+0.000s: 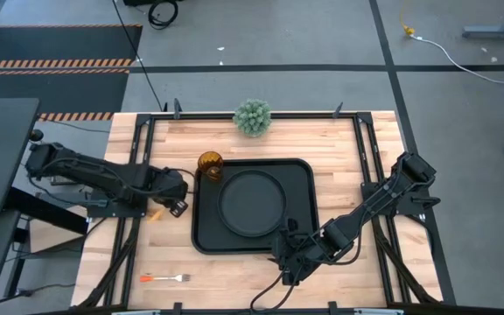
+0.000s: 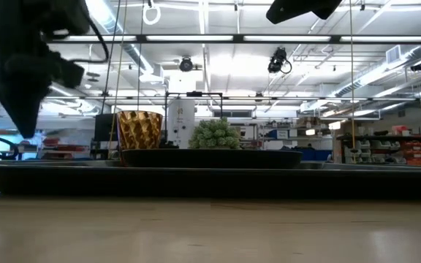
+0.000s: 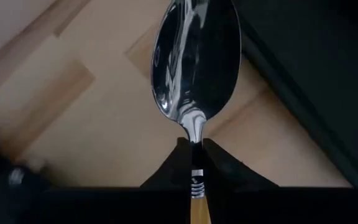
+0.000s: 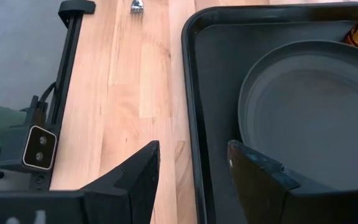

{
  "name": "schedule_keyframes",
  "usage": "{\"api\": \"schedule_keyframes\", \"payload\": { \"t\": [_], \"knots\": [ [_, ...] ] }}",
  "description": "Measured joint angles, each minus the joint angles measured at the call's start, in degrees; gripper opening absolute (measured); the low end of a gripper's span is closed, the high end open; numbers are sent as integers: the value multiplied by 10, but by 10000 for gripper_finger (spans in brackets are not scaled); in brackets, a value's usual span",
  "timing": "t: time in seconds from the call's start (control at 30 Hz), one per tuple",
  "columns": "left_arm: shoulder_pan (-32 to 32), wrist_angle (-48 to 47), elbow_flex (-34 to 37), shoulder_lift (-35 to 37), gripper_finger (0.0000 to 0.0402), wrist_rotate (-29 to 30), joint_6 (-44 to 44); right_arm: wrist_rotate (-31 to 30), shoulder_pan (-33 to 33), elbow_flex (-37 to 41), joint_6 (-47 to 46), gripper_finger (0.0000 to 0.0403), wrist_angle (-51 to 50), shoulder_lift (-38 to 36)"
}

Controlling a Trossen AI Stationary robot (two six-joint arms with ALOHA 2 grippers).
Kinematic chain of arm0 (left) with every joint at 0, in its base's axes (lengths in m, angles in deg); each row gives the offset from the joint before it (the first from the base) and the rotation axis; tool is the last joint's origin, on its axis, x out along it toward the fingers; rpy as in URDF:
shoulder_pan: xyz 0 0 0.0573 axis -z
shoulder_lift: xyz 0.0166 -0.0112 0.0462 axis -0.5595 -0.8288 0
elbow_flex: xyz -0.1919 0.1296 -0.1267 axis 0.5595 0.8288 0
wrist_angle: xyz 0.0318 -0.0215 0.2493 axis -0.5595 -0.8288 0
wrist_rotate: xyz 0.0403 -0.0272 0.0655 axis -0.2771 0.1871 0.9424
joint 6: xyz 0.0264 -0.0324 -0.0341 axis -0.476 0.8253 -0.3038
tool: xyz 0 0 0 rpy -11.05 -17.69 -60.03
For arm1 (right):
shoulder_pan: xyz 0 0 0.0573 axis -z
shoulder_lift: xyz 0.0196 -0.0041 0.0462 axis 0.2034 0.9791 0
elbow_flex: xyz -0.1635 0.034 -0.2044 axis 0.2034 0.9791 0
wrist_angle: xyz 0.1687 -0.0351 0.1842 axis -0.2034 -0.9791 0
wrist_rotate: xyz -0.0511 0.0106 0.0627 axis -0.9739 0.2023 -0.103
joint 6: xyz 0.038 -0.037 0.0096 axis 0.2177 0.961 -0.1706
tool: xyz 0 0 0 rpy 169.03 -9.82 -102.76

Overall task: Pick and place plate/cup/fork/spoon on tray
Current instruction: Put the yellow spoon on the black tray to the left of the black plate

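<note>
The black tray point(image 1: 303, 179) lies mid-table with the round black plate point(image 1: 252, 201) on it. The amber cup point(image 1: 210, 164) stands at the tray's far left corner. The fork point(image 1: 166, 278) lies on the table near the front left. My left gripper point(image 1: 178, 199) is just left of the tray and shut on the spoon point(image 3: 194, 59). The spoon's orange handle point(image 1: 156, 213) sticks out behind it. My right gripper point(image 1: 287, 254) is open and empty over the tray's near rim point(image 4: 194, 124), one finger on each side of it. My left gripper pinches the spoon's neck point(image 3: 196, 140) between its two fingers, where the bowl meets the handle. The bowl sticks out ahead of the fingertips toward the tray and the handle runs back between the fingers. The spoon is off the table, beside the tray's left edge.
A green spiky ball plant point(image 1: 252, 116) stands at the table's far edge, behind the tray. Black frame rails point(image 1: 138, 157) run along the table's left and right sides. Bare wood shows left of and in front of the tray.
</note>
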Motion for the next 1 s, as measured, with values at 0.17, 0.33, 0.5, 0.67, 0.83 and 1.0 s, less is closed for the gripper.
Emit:
{"api": "schedule_keyframes", "payload": {
  "t": [0.17,0.33,0.5,0.67,0.83,1.0],
  "knots": [
    [86,-4,-42,1,21,21,140,0,0,0,-1,197,-4,0],
    [175,59,-42,-19,21,93,324,0,-5,0,-1,197,-7,0],
    [216,102,-42,-73,22,160,445,0,-16,0,-1,197,-15,0],
    [199,187,-42,-137,22,164,462,0,-29,0,-11,197,-19,0],
    [149,297,-43,-184,22,138,432,0,-39,0,-21,197,-18,0],
    [83,328,-43,-216,23,96,386,0,-44,0,-22,197,-18,0]
  ]
}}
